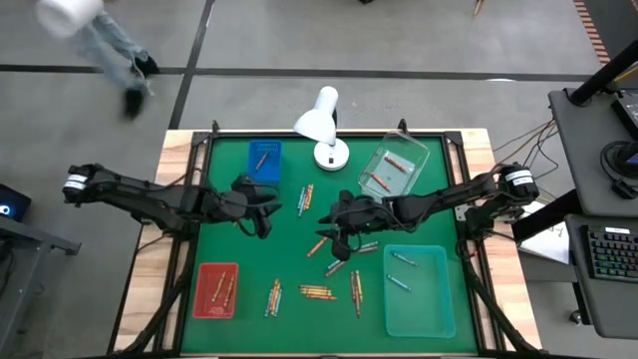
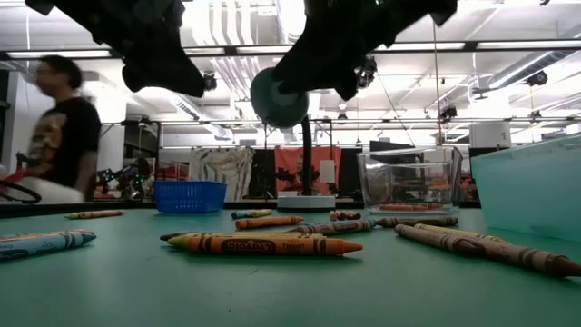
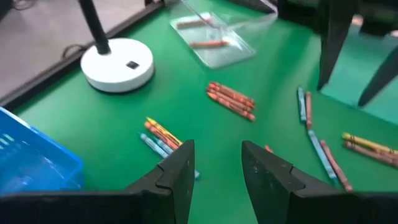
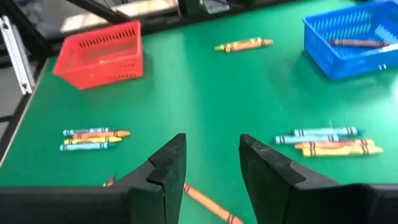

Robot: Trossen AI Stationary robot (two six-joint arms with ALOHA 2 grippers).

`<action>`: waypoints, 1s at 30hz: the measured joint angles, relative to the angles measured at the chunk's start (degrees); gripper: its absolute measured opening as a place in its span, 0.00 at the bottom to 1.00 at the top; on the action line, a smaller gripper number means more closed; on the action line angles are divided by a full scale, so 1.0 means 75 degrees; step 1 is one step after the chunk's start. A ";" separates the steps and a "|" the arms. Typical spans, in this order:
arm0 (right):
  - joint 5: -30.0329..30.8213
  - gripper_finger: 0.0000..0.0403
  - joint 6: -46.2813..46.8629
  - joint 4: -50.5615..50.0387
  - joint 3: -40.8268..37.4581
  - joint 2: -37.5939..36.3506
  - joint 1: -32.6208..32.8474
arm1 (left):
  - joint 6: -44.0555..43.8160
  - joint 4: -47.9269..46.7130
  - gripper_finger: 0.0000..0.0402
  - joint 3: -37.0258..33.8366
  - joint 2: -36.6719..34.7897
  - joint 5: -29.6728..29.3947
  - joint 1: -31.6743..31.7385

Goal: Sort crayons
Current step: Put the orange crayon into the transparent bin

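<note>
A: Why are trays set around the white lamp (image 1: pixel 324 125) on the tabletop (image 1: pixel 249 244)?

B: As sorting bins; crayons (image 1: pixel 317 292) lie scattered before the lamp.

A: And the jaws?

B: Left gripper (image 3: pixel 214 168) and right gripper (image 4: pixel 208 163) are held parted, nothing gripped, the right over an orange crayon (image 4: pixel 208 202).

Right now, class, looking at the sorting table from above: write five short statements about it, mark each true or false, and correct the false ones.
1. The red basket holds crayons. True.
2. The white desk lamp stands at the table's near edge. False: it stands at the far edge, between the blue basket and the clear container.
3. The right gripper is open with nothing between its fingers. True.
4. The teal bin holds no crayons. False: two lie in it.
5. The left gripper grips a crayon. False: it is open and empty.
</note>
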 joint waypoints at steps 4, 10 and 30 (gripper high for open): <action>0.0001 0.34 0.0107 -0.1415 0.0576 0.0000 0.0030 | -0.0037 0.0046 0.29 0.0000 0.0441 -0.0002 -0.0210; -0.0015 0.33 0.0165 -0.3235 0.1178 0.0000 0.0053 | 0.0114 0.0524 0.29 0.0000 0.1175 -0.0006 -0.0464; -0.0058 0.30 0.1402 -0.6015 0.1580 0.0000 0.0476 | 0.1520 0.4249 0.29 0.0029 0.4136 -0.0043 -0.1036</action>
